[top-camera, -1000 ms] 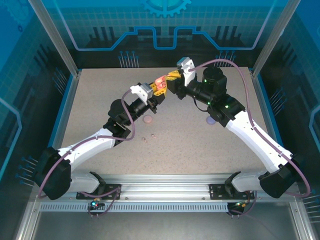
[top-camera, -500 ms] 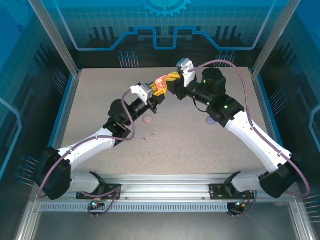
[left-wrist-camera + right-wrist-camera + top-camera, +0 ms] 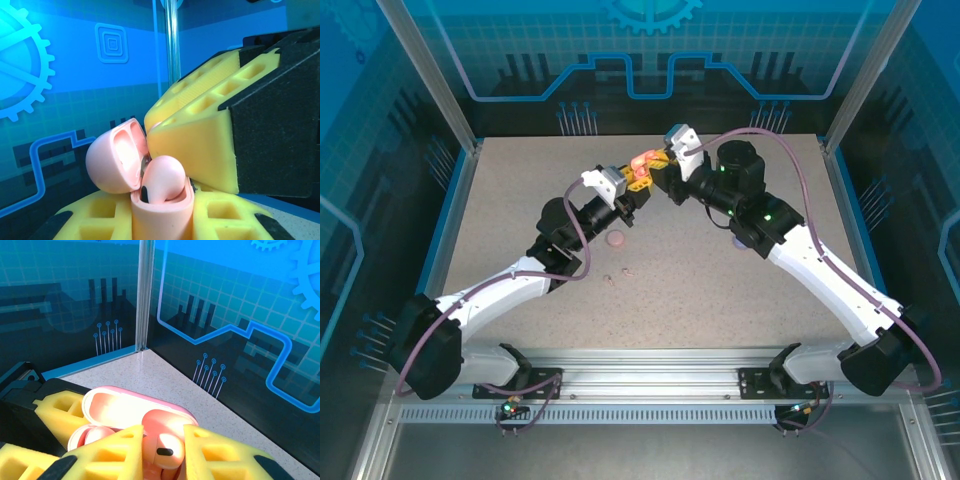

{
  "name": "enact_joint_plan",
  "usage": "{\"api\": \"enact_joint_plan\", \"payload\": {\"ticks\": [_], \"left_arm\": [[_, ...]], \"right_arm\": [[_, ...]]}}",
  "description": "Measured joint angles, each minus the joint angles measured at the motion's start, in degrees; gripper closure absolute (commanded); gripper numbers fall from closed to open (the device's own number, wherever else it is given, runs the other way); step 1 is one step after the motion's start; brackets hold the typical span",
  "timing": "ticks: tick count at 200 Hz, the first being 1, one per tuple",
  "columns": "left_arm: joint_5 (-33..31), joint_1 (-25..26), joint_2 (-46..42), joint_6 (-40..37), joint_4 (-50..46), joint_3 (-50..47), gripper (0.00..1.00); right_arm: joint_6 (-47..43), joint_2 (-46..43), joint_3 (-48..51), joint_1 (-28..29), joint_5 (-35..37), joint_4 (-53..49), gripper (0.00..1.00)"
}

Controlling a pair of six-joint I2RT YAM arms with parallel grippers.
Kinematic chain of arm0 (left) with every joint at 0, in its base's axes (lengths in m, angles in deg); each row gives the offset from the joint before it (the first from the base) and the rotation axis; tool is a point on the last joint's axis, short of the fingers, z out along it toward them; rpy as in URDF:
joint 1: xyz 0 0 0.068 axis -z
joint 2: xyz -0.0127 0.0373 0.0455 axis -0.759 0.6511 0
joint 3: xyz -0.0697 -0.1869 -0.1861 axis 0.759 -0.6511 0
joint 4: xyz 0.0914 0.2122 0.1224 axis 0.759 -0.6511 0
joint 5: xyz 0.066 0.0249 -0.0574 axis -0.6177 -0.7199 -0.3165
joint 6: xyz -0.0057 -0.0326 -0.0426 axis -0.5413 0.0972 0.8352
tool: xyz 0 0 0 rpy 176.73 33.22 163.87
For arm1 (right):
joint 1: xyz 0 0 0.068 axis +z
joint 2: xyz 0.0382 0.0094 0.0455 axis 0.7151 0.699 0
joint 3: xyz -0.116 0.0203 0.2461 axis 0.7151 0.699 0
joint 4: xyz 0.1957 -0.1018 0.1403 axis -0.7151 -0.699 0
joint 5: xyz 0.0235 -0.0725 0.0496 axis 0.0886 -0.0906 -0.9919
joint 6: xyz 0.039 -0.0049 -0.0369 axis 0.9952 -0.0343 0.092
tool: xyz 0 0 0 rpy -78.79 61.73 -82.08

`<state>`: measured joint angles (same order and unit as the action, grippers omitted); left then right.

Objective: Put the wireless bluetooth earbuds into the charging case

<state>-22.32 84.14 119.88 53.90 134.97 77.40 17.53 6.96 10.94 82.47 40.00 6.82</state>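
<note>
Pink plastic is catching the light at the middle of the scene. The left claw (image 3: 636, 182) is clamping the body of an open pink case (image 3: 161, 217) between its yellow pads and holding it above the speckled desk (image 3: 520, 210), with the lid (image 3: 112, 162) tipped back. The right claw (image 3: 160, 452) is reaching in from the opposite side, its two yellow fingers pinching a pink earbud (image 3: 162, 442). The earbud is sitting partway in the mouth of the case, its rounded head sticking up above the rim. On the desk below, a round pinkish thing (image 3: 615, 239) is lying near the left arm. Two tiny specks (image 3: 625, 270) are lying a little closer to the arms' bases, too small to identify.
</note>
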Motion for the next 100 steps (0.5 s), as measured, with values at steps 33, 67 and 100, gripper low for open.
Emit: {"api": "enact_joint_plan", "payload": {"ticks": [33, 67, 100], "left_arm": [[-0.1, 0.0, 0.0, 0.0, -0.3, 0.0, 1.0], [-0.1, 0.0, 0.0, 0.0, -0.4, 0.0, 1.0], [-0.1, 0.0, 0.0, 0.0, -0.3, 0.0, 1.0]], "right_arm": [[-0.8, 0.0, 0.1, 0.2, 0.7, 0.0, 0.73], [-0.8, -0.2, 0.2, 0.3, 1.6, 0.0, 0.67], [-0.7, -0.4, 0.2, 0.3, 1.7, 0.2, 0.63]]}}
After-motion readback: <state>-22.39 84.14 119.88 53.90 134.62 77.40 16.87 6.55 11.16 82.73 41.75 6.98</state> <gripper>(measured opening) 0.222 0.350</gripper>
